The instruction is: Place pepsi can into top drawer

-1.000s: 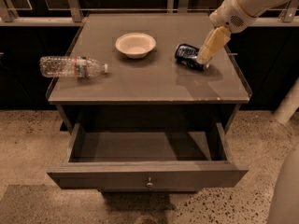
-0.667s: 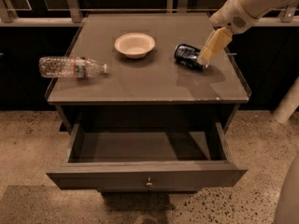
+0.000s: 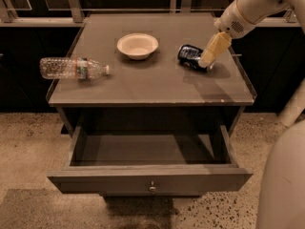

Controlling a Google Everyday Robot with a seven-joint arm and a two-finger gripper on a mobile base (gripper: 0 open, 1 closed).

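The pepsi can (image 3: 190,56) lies on its side on the grey cabinet top (image 3: 152,80), right of the middle. My gripper (image 3: 208,60) comes in from the upper right on the white arm and its yellowish finger lies over the can's right end. The top drawer (image 3: 148,181) is pulled out below, with its round knob (image 3: 152,188) at the front centre. The drawer's inside shows nothing in it.
A white bowl (image 3: 137,45) stands on the cabinet top left of the can. A clear plastic water bottle (image 3: 72,68) lies on its side at the left edge. A railing runs behind the cabinet. The robot's white body (image 3: 283,185) fills the lower right.
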